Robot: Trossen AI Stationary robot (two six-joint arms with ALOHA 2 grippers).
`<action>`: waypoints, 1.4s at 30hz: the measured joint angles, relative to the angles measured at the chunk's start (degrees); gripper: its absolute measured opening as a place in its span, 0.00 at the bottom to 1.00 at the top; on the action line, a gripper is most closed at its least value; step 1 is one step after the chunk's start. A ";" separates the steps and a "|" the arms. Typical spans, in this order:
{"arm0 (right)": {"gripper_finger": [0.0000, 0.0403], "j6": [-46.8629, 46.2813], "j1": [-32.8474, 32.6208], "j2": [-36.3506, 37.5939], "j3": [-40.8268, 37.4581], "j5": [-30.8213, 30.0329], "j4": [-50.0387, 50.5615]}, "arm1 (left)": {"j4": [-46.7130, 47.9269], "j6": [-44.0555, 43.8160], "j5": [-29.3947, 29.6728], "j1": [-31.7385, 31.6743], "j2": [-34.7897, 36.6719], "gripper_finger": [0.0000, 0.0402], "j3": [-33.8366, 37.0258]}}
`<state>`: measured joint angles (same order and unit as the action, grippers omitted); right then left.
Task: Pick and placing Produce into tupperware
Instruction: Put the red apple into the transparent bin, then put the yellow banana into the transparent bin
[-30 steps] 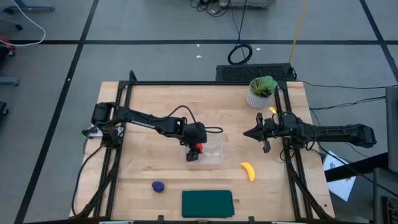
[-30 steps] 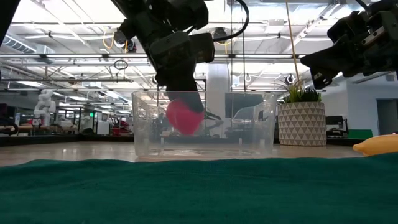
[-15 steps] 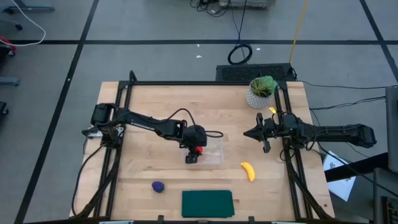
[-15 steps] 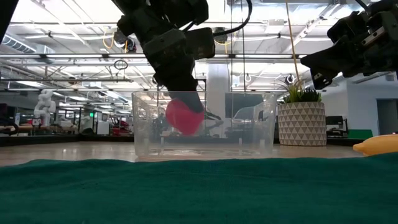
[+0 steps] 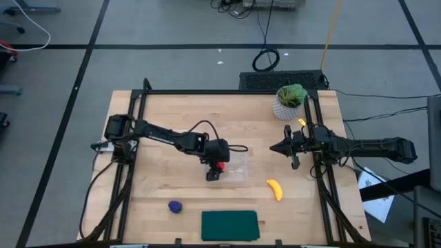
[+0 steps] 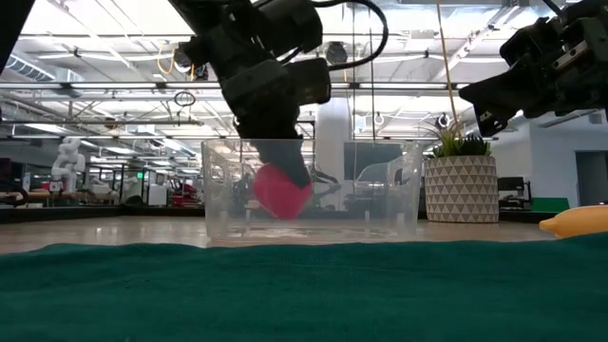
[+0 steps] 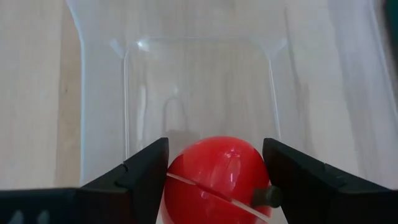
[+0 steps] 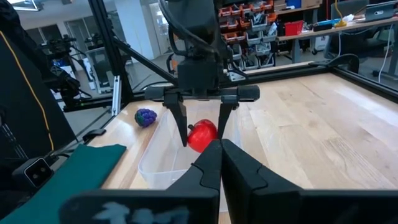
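Note:
The clear tupperware (image 5: 238, 169) stands mid-table. My left gripper (image 5: 219, 166) reaches down into its left end, shut on the red round produce piece (image 7: 214, 177), which also shows through the tub wall (image 6: 282, 190). The yellow banana (image 5: 275, 189) lies on the wood to the tub's right and nearer. Near the front left lies the dark purple lump (image 5: 175, 206). My right gripper (image 5: 273, 147) hovers shut above the table's right side, clear of everything. My left gripper pinches the red piece between its two fingers (image 7: 143, 168), one on each opposite side (image 7: 177, 180) of the ball. The fingers slant down from the table's left, inside the tub walls. The piece hangs just above the tub's floor (image 6: 285, 228).
A dark green mat (image 5: 229, 225) lies at the near edge, in front of the tub. A leafy plant in a white pot (image 5: 289, 102) stands at the far right corner. Bare wood stretches left of the tub and behind it.

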<state>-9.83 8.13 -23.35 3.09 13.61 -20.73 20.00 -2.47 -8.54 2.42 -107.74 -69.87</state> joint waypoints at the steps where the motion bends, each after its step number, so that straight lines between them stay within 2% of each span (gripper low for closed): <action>1: 0.00 -0.01 0.01 0.02 -0.01 0.02 0.00 | 0.17 -0.01 -0.01 -0.01 0.00 0.63 0.00; 27: 0.00 0.01 0.01 -0.47 0.00 0.01 0.31 | -0.14 2.47 0.22 -0.46 -3.56 0.63 0.16; 42: 0.00 0.01 0.01 -0.83 -0.01 0.00 0.44 | -0.57 4.11 -0.47 -0.43 -3.32 0.63 0.25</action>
<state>-9.82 8.14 -24.18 3.08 13.61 -20.29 19.43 1.64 -9.00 1.98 -111.06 -69.62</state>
